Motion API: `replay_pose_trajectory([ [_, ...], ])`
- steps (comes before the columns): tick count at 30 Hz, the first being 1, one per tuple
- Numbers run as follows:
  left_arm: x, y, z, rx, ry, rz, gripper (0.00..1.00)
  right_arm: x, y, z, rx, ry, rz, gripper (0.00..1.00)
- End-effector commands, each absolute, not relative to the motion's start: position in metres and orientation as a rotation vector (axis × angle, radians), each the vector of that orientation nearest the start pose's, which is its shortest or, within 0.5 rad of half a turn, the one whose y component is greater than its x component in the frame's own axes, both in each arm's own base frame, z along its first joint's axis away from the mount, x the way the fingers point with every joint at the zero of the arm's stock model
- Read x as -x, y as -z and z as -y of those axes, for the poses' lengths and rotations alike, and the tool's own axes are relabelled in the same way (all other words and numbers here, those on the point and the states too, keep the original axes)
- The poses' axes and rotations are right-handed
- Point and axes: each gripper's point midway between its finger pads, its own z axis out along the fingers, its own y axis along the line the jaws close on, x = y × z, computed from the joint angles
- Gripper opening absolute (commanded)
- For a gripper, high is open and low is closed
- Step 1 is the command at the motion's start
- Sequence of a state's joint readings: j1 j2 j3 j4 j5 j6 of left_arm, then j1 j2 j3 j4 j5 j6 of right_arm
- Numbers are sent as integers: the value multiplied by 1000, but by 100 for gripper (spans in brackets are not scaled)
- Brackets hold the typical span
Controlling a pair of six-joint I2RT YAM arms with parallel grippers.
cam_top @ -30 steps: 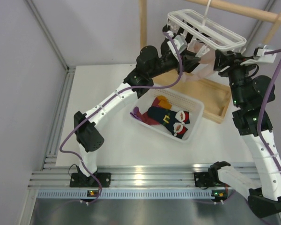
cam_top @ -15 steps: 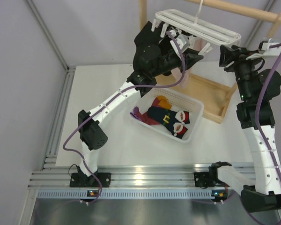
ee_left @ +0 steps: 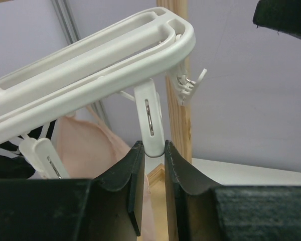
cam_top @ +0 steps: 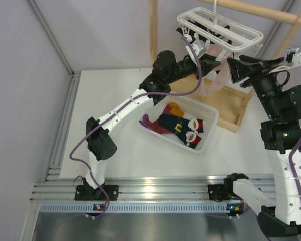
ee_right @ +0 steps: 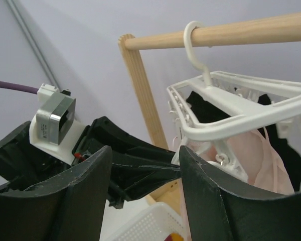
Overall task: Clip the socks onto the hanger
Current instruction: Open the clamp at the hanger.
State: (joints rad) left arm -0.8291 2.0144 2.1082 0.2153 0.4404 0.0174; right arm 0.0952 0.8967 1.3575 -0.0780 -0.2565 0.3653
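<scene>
My left claw, lower centre of its wrist view, is pinched nearly closed on a peg of the hanger, upper right in the top view. My right claw gapes wide and empty. Some socks lie in the basket, frame centre.

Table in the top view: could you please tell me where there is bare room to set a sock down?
Bare table runs between the basket and the near rail, and again left of the left arm. Behind the basket it is crowded: wooden base, hanger, left gripper on a peg, right gripper.
</scene>
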Motion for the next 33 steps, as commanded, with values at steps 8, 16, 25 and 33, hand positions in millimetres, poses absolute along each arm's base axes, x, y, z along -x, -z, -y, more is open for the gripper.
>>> replay_pose_trajectory([
  [8, -331, -497, 502, -894, 990, -900, 0, -276, -526, -111, 15, -809, -1301, 54],
  [16, -317, -505, 493, -867, 1008, -772, 0, -307, -512, -92, -151, -764, -1303, 59],
  [25, -319, -496, 494, -845, 1008, -746, 0, -325, -514, -83, -186, -711, -1276, 53],
  [33, -317, -497, 494, -845, 1012, -718, 0, -333, -507, -82, -226, -716, -1295, 53],
])
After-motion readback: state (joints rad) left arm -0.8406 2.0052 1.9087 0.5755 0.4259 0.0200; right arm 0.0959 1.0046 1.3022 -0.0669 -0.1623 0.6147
